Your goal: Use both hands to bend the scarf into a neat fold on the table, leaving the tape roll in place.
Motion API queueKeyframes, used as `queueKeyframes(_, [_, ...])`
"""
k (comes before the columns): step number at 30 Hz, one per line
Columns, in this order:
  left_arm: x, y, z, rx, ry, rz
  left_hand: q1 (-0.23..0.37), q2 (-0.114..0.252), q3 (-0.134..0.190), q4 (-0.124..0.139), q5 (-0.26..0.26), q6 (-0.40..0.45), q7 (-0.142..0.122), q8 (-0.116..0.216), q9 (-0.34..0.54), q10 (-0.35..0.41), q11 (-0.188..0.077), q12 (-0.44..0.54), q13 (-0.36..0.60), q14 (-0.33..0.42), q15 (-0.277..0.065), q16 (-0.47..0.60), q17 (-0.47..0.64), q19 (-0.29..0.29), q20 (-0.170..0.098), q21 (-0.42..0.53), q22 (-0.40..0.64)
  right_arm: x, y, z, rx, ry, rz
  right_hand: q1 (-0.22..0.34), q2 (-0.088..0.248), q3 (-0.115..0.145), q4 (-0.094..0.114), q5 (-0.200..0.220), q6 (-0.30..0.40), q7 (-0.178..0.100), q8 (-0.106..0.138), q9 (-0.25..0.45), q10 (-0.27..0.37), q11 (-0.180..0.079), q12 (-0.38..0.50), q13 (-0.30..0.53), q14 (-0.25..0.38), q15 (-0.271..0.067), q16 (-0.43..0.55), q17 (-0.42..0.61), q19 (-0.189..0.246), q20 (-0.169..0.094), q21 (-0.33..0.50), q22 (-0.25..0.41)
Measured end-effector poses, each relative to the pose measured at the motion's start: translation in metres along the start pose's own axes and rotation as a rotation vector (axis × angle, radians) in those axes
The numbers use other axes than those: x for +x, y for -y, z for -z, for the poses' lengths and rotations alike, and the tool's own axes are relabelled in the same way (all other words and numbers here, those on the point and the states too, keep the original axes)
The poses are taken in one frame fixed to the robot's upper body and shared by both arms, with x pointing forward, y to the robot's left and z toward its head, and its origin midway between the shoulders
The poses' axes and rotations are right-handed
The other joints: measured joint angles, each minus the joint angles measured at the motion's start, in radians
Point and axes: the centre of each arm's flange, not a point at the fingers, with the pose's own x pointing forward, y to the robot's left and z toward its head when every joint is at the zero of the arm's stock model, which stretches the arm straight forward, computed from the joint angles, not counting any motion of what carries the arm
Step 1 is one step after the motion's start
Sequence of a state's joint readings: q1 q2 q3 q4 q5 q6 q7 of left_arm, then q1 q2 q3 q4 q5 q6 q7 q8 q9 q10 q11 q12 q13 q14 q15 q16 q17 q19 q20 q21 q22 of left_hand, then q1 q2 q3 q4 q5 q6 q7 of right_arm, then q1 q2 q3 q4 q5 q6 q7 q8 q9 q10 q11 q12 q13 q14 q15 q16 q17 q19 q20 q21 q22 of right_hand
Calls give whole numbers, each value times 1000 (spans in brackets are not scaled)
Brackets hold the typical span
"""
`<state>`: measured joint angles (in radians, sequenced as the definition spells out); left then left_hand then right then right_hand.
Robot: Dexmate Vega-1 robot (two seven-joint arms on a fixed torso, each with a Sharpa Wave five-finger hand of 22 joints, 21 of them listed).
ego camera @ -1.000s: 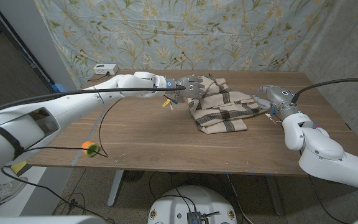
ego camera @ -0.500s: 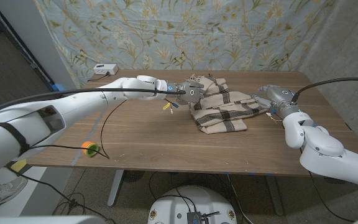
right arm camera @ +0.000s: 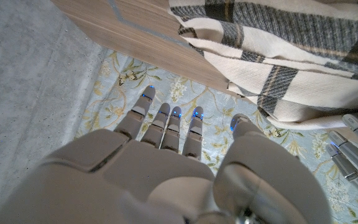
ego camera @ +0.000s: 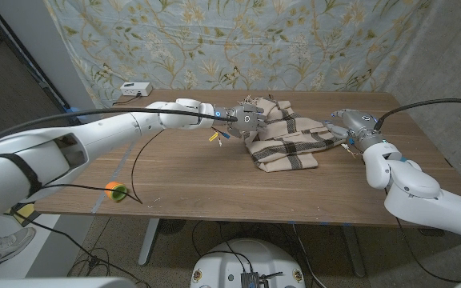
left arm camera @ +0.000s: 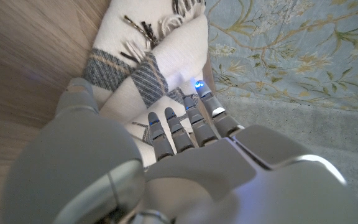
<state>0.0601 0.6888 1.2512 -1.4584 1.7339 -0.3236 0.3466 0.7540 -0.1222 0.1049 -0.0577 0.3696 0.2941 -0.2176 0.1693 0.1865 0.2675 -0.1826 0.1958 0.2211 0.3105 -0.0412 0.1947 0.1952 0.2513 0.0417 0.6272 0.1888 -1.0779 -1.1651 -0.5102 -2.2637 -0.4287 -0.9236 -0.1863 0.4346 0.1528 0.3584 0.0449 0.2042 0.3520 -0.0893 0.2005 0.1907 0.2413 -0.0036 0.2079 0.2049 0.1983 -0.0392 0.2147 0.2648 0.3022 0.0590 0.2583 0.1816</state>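
Observation:
The cream scarf (ego camera: 282, 138) with dark plaid stripes lies bunched in a rough fold at the table's middle. My left hand (ego camera: 246, 118) is at its far left corner. In the left wrist view its fingers (left arm camera: 185, 121) stretch out straight over the scarf (left arm camera: 148, 62), with no cloth pinched. My right hand (ego camera: 350, 126) stands at the scarf's right end. Its fingers (right arm camera: 166, 121) are straight and spread, just short of the scarf (right arm camera: 278, 56). The orange and green tape roll (ego camera: 116, 191) sits near the front left edge, far from both hands.
A white box (ego camera: 134, 89) stands at the back left corner. A black cable (ego camera: 134, 156) loops over the left part of the wooden table (ego camera: 198, 180). Small yellow and blue tags (ego camera: 217, 134) hang by my left wrist. A patterned curtain hangs behind.
My left hand has moved a little down, closer onto the scarf's far left corner. The right hand, the scarf and the tape roll have stayed put.

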Motion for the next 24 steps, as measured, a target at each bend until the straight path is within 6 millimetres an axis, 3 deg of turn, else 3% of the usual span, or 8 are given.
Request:
queueKeyframes(5, [2,1,1,-3,4,3,0,0,-5,0,0,0,0,2,2,-2,-2,2,0,0,0,0,0,-2,2,0,0,0,-1,0,3,-1,-3,0,0,0,0,0,0,0,0,0,0,0,0,0,0,0,0,0,0,0,0,0])
queueKeyframes(7, [3,1,0,-3,8,5,18,18,-5,0,0,30,-2,23,2,18,-11,17,0,0,0,0,0,0,0,-6,0,0,-1,0,4,-2,-5,0,0,0,0,0,0,0,0,0,0,0,0,0,0,0,0,0,0,0,0,0])
queueKeyframes(11, [5,4,-1,-2,16,20,79,78,11,-15,22,231,-3,86,12,93,-16,41,-3,21,-1,7,-5,24,-24,-7,0,1,-1,1,5,-4,-6,0,0,0,0,0,0,0,0,0,0,0,0,0,0,0,4,0,0,0,0,0])
queueKeyframes(15, [9,6,-2,-2,25,29,125,105,16,-28,38,412,-4,134,14,140,-19,48,-8,45,0,7,-9,42,-31,-7,0,3,-1,1,7,-2,-7,0,0,-2,-2,0,0,0,0,0,0,0,0,0,0,0,4,0,0,0,0,0])
queueKeyframes(20, [11,11,-4,0,27,15,234,186,57,-70,31,738,-2,228,27,239,-23,52,-12,107,-2,16,-7,63,-52,-7,0,5,-1,1,9,-2,-6,0,0,-4,-4,0,0,0,0,0,0,0,0,0,0,0,4,0,0,0,0,0])
queueKeyframes(24, [12,18,-7,-5,33,29,256,195,68,-74,20,775,13,257,28,268,-25,52,-12,131,-5,20,-2,67,-56,-7,0,5,-2,0,11,1,-11,0,0,-4,-4,0,0,0,0,0,0,0,0,0,0,0,4,0,0,0,-7,0])
